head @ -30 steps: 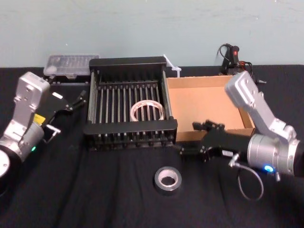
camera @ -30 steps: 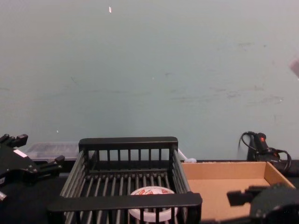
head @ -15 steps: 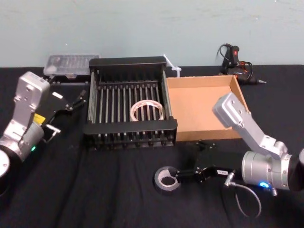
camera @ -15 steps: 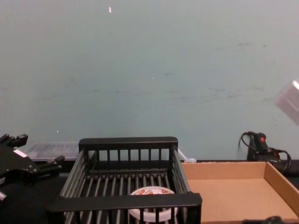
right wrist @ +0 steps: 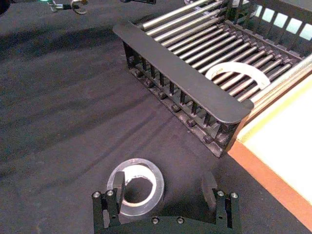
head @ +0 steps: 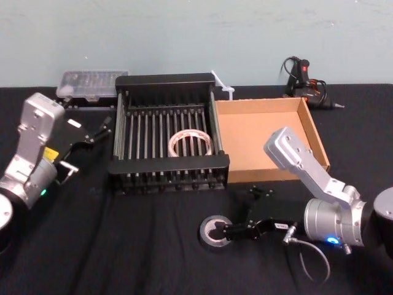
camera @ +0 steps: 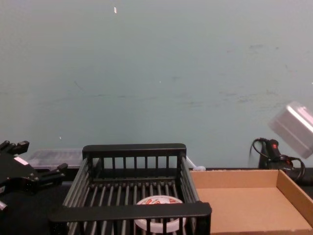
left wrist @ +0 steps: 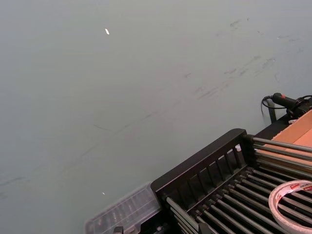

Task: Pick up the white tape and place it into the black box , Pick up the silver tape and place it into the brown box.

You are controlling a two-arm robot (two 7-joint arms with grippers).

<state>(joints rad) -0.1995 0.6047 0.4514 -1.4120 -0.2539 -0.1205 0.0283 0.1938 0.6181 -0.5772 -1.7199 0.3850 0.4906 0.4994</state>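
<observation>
Looking at a black slatted plastic crate [head: 169,165] mid-table, butted up against a shallow tan cardboard box [head: 258,135] on its right. Parked left of the crate, left gripper [head: 101,130], jaws apart. Right gripper [right wrist: 164,187] low in front of the box, jaws wide apart, fingers above the round grey-silver duct tape roll [right wrist: 139,163] flat on the black cloth [head: 123,246]. Round white red-printed tape roll [right wrist: 234,67] lying on the crate's floor bars
</observation>
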